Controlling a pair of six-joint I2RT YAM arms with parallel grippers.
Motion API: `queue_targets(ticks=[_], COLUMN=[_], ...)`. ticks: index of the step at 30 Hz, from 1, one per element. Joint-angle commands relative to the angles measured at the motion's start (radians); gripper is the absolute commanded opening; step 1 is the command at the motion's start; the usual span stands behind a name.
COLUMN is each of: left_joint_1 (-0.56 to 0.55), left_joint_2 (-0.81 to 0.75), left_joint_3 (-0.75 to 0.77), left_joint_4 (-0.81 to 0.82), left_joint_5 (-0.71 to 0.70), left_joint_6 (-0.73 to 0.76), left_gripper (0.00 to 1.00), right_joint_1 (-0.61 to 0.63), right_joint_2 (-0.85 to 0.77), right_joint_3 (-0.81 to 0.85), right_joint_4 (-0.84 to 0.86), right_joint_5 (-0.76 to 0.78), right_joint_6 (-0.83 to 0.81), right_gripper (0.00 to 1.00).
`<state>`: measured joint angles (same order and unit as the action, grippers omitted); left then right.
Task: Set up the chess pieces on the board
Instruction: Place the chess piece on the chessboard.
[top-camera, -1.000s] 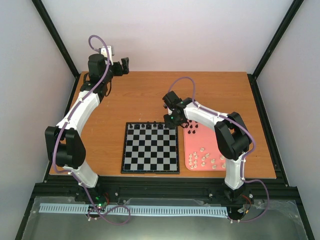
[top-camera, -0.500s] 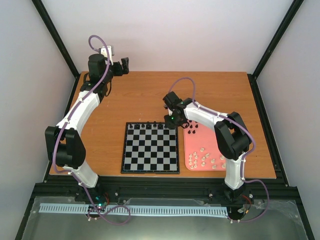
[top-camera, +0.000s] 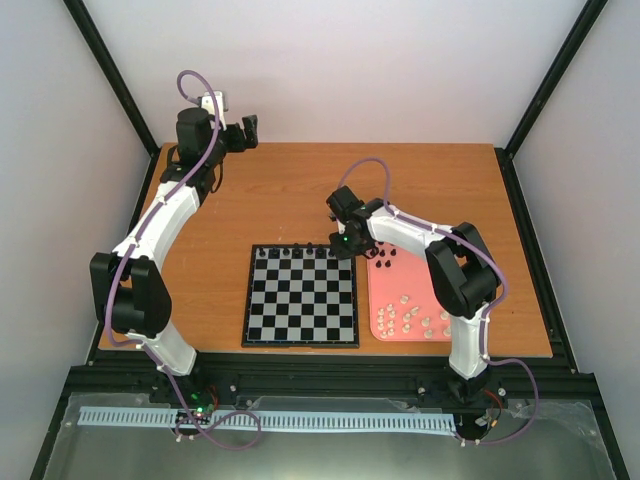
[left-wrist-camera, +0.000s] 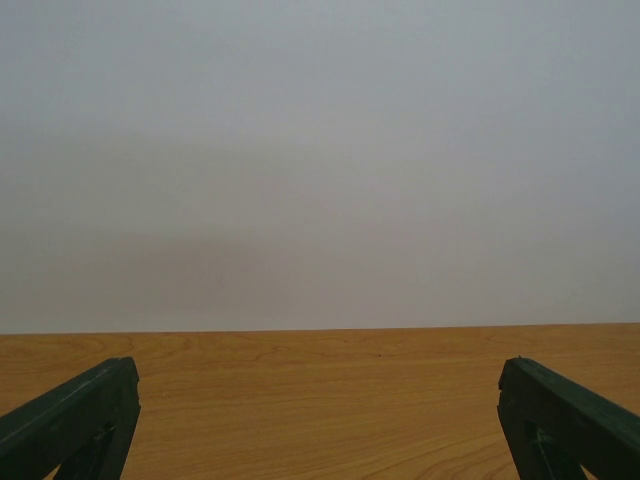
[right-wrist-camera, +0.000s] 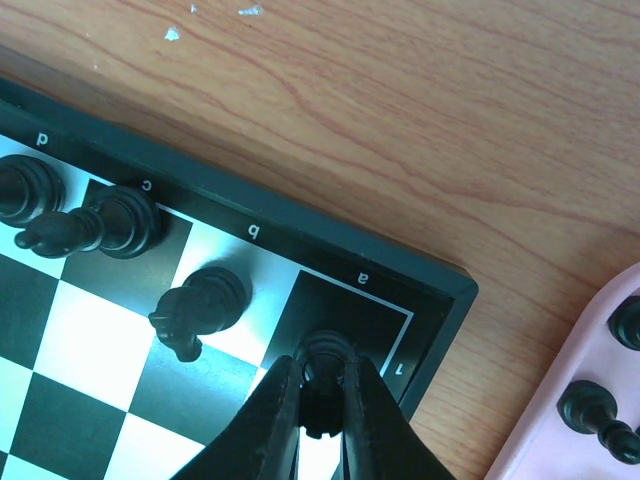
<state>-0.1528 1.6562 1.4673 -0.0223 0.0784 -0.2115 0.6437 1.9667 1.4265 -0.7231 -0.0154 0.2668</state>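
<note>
**A:** What is sitting nearest the arm bases?

**B:** The board (top-camera: 300, 300) is lying flat on the bench (top-camera: 280, 200). The pink tray (top-camera: 410, 278) is lying just beside its right edge. Cream-white pieces (top-camera: 415, 318) are sitting scattered on the tray's near end.

**A:** And going further out?

**B:** A few black pieces (top-camera: 383, 257) are standing on the tray's far end. More are lining up along the board's far row, and the other squares are showing bare.

**A:** Where is the right claw working?

**B:** The right claw (top-camera: 343, 243) is hanging over the board's far right corner. In the wrist view its fingers (right-wrist-camera: 285, 400) are pinching almost fully together around a black piece (right-wrist-camera: 325, 358). That piece is sitting over the dark corner square marked "a". I cannot tell whether its base is touching the square.

**A:** What is standing beside it?

**B:** A knight (right-wrist-camera: 200, 305) is standing on the next square, marked "b". Two further dark pieces are standing beyond it in the same row.

**A:** And the left claw?

**B:** The left claw (top-camera: 248, 130) is hovering over the bench's far left corner, well apart from the board. Its jaws are gaping wide and gripping nothing. Its wrist view is showing only bare wood and the pale wall.
</note>
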Motion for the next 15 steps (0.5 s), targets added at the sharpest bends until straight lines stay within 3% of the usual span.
queue_targets(ticks=[1,15], left_joint_1=[-0.007,-0.007], left_joint_2=[0.002,0.005], left_joint_3=[0.047,0.048], left_joint_4=[-0.003,-0.003], left_joint_5=[-0.002,-0.003], left_joint_6=[0.024,0.026], left_gripper=[1.0,1.0], right_joint_1=[-0.004,-0.009], right_joint_2=[0.015,0.035], right_joint_3=[-0.009,0.003], right_joint_4=[0.013,0.022], right_joint_5=[0.02,0.01], right_joint_6=[-0.003,-0.004], right_gripper=[0.03,0.04])
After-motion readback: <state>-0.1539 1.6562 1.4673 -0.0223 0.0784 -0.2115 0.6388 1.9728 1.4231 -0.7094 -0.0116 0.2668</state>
